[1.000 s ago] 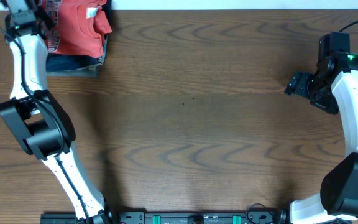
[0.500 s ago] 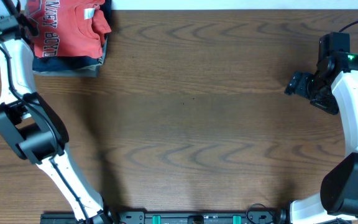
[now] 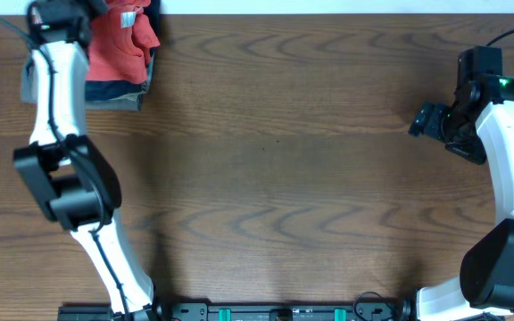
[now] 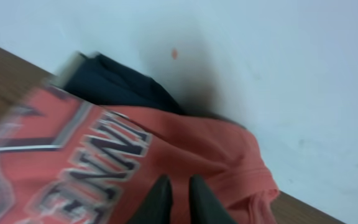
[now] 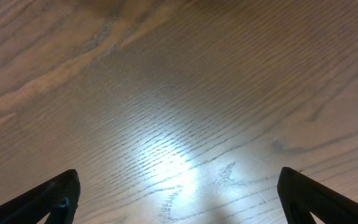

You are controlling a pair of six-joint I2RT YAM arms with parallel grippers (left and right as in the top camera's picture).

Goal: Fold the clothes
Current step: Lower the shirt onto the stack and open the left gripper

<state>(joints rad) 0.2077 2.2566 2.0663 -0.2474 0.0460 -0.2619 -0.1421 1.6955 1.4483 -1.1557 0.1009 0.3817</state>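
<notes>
Left arm (image 3: 56, 89) swung right, left pincer (image 4: 178, 182) shut above T-shirt (image 4: 222, 146), lettering (image 4: 114, 149) blurred, right pincer (image 5: 178, 177) apart.

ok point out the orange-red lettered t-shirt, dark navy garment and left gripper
orange-red lettered T-shirt (image 4: 219, 149), left wrist, plain fabric
dark navy garment (image 4: 118, 86), left wrist, top fold
left gripper (image 4: 179, 183), left wrist, between fingertips

T-shirt (image 4: 185, 143) right under left claw (image 4: 179, 183), on folded stack (image 4: 117, 87) poking out ahead; right claw (image 5: 179, 177) over table (image 5: 166, 74).
</notes>
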